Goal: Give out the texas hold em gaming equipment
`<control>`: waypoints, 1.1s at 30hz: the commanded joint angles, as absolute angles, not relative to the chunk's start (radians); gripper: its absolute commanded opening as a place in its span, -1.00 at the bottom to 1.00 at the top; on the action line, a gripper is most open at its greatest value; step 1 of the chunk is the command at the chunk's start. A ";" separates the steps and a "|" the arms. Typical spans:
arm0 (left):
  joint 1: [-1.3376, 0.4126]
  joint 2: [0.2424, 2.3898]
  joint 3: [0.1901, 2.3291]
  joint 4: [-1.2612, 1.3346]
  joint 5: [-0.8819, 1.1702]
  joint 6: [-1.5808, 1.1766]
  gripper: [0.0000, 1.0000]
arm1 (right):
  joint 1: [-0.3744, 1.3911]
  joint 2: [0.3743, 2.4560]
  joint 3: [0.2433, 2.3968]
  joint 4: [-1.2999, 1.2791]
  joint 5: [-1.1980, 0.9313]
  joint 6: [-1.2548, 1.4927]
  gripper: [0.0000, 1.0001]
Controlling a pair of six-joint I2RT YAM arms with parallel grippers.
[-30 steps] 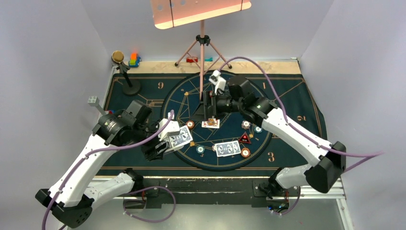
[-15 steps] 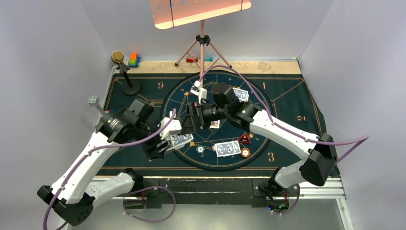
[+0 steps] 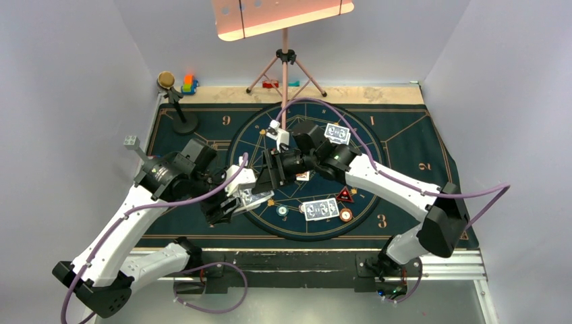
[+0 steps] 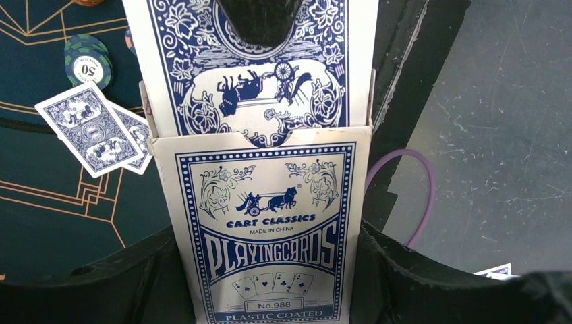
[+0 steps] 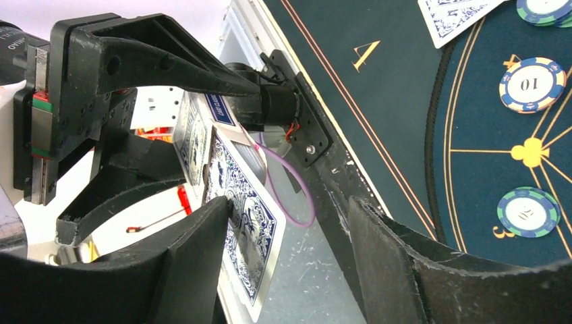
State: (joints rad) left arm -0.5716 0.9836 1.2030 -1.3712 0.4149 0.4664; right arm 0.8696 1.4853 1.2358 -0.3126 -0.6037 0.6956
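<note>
Blue-and-white card box [image 4: 266, 229] in left hand [image 4: 266, 287] holds protruding playing cards [image 4: 202, 67].

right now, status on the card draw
Left gripper shut on card box. Right gripper open, straddling card sticking from box, not yet pinched. Nothing blocking.

The card box [image 4: 263, 229] clamped in the left gripper [image 4: 270, 250] reads "CART CLASSICS", "MADE IN CHINA" and, in big letters, "PLAYINGCARDS". Lower down, near the gripper's palm, it says "No.988" and "PLASTIC COATED". Out past that gripper's tip, a teal chip [image 4: 88, 63] on the mat [image 3: 418, 138] shows "50". Beyond the right gripper [image 5: 290, 216], off to one side, a blue-rimmed chip [image 5: 531, 84] shows "10". Gold numerals are printed on the mat: "9" on the far side of the left gripper, and "1", "2" and "3" well away to the right gripper's right.
</note>
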 commanded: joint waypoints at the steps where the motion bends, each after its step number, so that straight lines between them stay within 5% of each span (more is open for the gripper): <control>1: -0.567 0.965 1.243 -1.346 0.440 0.474 -1.00 | 0.870 1.447 1.283 -0.384 -0.530 0.652 0.30; 13: -0.567 0.958 1.240 -1.348 0.445 0.472 -1.00 | 0.870 1.423 1.352 -0.514 -0.398 0.584 0.06; 33: -0.566 0.954 1.230 -1.348 0.443 0.476 -1.00 | 0.870 1.370 1.472 -0.609 -0.294 0.550 -0.72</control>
